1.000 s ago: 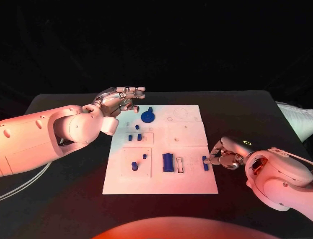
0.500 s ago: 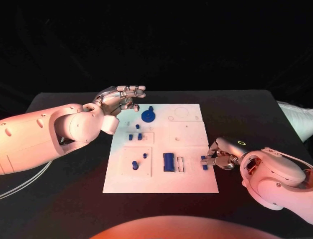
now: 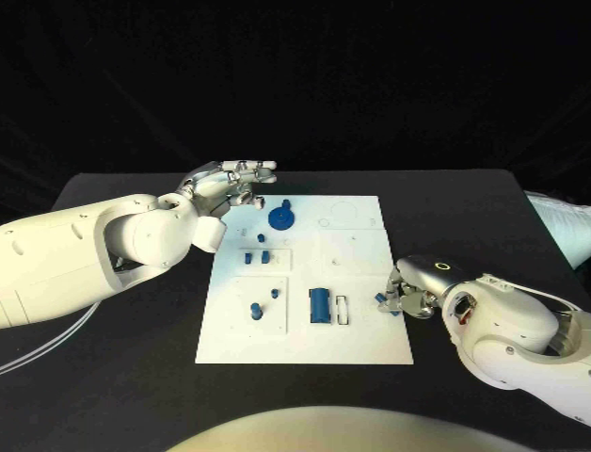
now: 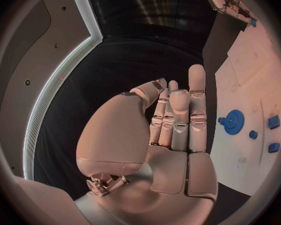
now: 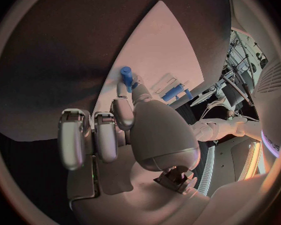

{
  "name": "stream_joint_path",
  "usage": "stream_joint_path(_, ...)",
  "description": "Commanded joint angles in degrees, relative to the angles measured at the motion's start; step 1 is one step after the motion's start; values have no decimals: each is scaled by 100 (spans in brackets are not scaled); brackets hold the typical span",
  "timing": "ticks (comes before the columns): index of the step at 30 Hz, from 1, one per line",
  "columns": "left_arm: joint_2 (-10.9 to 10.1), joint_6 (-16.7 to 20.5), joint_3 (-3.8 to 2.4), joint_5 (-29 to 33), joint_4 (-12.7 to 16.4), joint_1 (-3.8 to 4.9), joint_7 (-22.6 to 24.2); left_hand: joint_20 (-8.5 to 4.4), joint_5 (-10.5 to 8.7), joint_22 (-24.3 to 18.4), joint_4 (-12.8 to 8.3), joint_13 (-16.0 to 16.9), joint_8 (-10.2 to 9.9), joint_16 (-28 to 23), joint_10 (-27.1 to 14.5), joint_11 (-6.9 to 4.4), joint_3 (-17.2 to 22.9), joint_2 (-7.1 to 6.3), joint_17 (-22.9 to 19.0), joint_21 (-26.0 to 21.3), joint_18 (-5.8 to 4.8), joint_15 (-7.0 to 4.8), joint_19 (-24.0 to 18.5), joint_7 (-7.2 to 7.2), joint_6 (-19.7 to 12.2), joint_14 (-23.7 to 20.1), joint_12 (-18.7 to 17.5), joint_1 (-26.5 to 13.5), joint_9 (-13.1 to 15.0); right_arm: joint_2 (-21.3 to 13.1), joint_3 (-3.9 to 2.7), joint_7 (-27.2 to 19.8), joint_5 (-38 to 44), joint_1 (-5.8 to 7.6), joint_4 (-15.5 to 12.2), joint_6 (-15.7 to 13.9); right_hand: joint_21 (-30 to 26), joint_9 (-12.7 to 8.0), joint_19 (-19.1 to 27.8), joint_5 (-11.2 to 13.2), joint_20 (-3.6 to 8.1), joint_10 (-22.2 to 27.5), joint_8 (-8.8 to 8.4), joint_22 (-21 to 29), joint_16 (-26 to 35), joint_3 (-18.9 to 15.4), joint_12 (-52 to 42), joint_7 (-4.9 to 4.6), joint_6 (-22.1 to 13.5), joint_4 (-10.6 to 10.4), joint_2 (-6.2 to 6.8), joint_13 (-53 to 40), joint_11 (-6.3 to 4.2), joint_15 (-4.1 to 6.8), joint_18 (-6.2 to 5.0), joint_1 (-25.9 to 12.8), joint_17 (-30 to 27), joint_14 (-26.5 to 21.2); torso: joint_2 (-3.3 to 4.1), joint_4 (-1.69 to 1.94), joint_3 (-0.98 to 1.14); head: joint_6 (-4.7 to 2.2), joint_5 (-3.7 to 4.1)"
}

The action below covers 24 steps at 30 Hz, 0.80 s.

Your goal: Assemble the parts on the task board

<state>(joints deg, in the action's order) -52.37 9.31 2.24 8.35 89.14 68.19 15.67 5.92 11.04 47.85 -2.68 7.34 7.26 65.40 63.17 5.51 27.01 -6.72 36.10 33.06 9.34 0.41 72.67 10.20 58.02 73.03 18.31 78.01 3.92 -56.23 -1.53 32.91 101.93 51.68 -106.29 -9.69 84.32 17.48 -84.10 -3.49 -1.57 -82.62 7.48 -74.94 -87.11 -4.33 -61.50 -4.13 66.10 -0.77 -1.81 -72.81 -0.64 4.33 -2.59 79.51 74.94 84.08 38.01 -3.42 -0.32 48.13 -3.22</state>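
Note:
The white task board (image 3: 363, 339) lies mid-table. On it are a blue gear (image 3: 280, 220), five small blue pegs (image 3: 256, 256) and a long blue block (image 3: 320, 305). My right hand (image 3: 407, 294) is above the board's right edge and pinches a small blue peg (image 3: 380, 299); in the right wrist view the peg (image 5: 125, 74) sticks out from the fingertips over the board (image 5: 159, 50). My left hand (image 3: 228, 184) hovers off the board's far left corner, fingers stretched out and holding nothing. The left wrist view shows that hand (image 4: 172, 120) beside the gear (image 4: 233, 121).
A white bag (image 3: 567, 226) lies at the table's right edge. A pale cable (image 3: 24, 363) curves over the table at the near left. Bare black table surrounds the board.
My right hand has crept a little leftward and farther along the board's right edge with the blue peg in its pinch. The left hand has hardly moved.

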Motion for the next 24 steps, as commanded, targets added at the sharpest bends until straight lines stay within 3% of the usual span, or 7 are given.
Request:
stream_joint_path(1, 6, -114, -2, -16, 1, 2, 8, 5, -17, -7, -9, 9, 40, -16, -40, 6, -11, 0, -6, -34, 103, 8, -18, 10, -41, -37, 20, -46, -4, 55, 106, 100, 411, -151, 141, 824, -24, -69, -197, 15, 13, 17, -26, -653, 13, 48, 10, 45, 35, 65, -76, -25, -32, 38, 45, 211, 971, 482, 4, 3, 6, 2, -6)
stream_joint_path(4, 7, -114, -2, -16, -1, 2, 5, 5, -17, -7, -9, 9, 40, -16, -40, 6, -11, 0, -6, -34, 103, 8, -18, 10, -41, -37, 20, -46, -4, 81, 107, 105, 462, -167, 151, 853, -25, -81, -198, -100, 18, 28, -50, -654, 12, 182, 28, 46, 58, 159, -130, -20, -36, 44, 45, 323, 976, 483, 0, 2, 2, 4, -7)
stream_joint_path(8, 8, -116, -2, -16, 1, 2, 5, 5, -17, -7, -9, 9, 40, -16, -40, 6, -11, 0, -6, -34, 103, 8, -18, 10, -41, -37, 20, -46, -4, 97, 108, 120, 494, -175, 156, 827, -22, -102, -203, -488, 22, 38, -90, -662, 12, 357, 47, 38, 93, 263, -140, -19, -37, 43, 47, 358, 980, 484, 1, -3, -1, 3, -14)
stream_joint_path(13, 10, -115, -1, -17, 4, 2, 4, 6, -16, -7, -14, 9, 44, -16, -48, 6, -11, 1, -16, -35, 104, 9, -20, 10, -45, -40, 31, -46, -4, 78, 107, 145, 395, -178, 119, 596, -12, -99, -213, -1554, 21, 33, -132, -679, 4, 797, 40, 8, 131, 449, -98, -36, -16, 31, 50, 290, 1001, 489, 0, -3, -1, 1, -12)
stream_joint_path(17, 11, -115, -1, -17, 4, 2, 2, 8, -14, -8, -23, 10, 50, -17, -62, 6, -12, 3, -33, -37, 105, 9, -22, 10, -51, -47, 49, -48, -3, 25, 89, 142, 79, -170, 29, 162, -13, -85, -215, -1732, 6, 23, -163, -680, -1, 1181, 61, -13, 103, 533, -64, -27, -7, 15, 50, 150, 1012, 491, -3, 2, -1, 3, -15)
stream_joint_path(18, 12, -116, -1, -17, 4, 2, 1, 8, -14, -8, -23, 10, 50, -17, -62, 6, -12, 3, -33, -37, 105, 9, -22, 10, -51, -47, 49, -48, -3, 10, 78, 136, -9, -164, -9, -5, -12, -63, -216, -1856, -5, 21, -167, -682, -2, 1483, 98, -18, 117, 578, 39, -10, -18, 4, 50, -30, 1016, 492, -1, 3, -1, 4, -16)
stream_joint_path(24, 20, -115, -1, -17, 5, 1, 4, 8, -14, -8, -23, 10, 50, -17, -62, 6, -12, 3, -33, -37, 105, 9, -22, 10, -51, -47, 49, -48, -3, -31, 37, 116, -574, -89, -192, -736, -8, 13, -221, -1833, -4, -20, -177, -694, -8, 2220, 96, 8, 123, 643, 297, -23, -10, 21, 52, -480, 1032, 496, 1, 7, -3, -13, -19)
